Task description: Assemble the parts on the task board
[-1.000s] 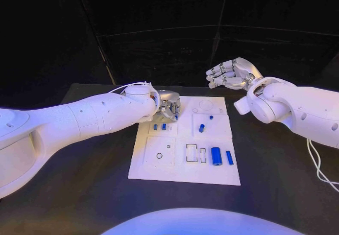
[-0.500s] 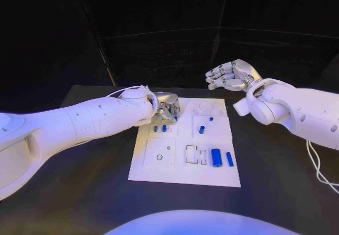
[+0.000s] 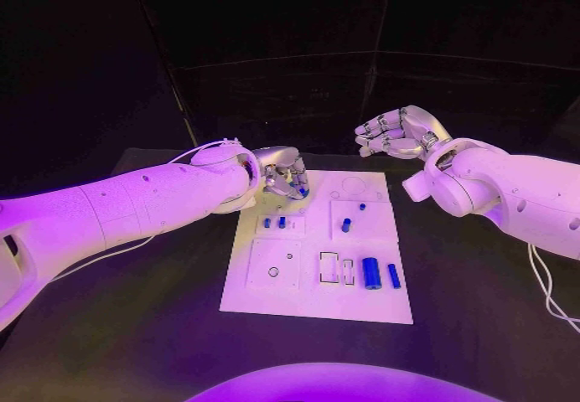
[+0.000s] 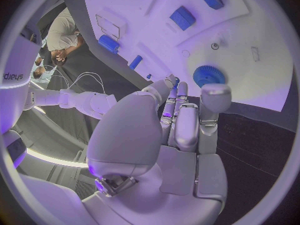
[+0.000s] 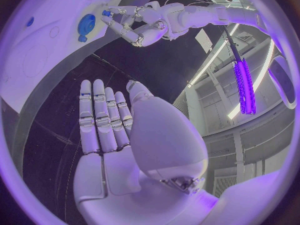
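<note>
The white task board (image 3: 317,289) lies mid-table. My left hand (image 3: 283,177) hovers over its far left corner, fingers curled, pinching a small blue part (image 4: 176,80) at the fingertips. Just beyond them a blue gear (image 4: 208,76) sits on the board (image 4: 250,30); the right wrist view shows the same gear (image 5: 85,22) beside my left hand (image 5: 134,25). My right hand (image 3: 396,131) is raised behind the board's far right corner and holds nothing, its fingers (image 5: 103,117) stretched out side by side.
Other blue parts are on the board: a thick cylinder (image 3: 371,272) and a slimmer one (image 3: 393,275) near the right front, a peg (image 3: 344,224) in the middle, two small pieces (image 3: 274,222) at left. Black table (image 3: 145,318) surrounds it.
My left hand has lifted a little off the board's far left corner, fingers still curled. The right hand has stayed raised in about the same place.
</note>
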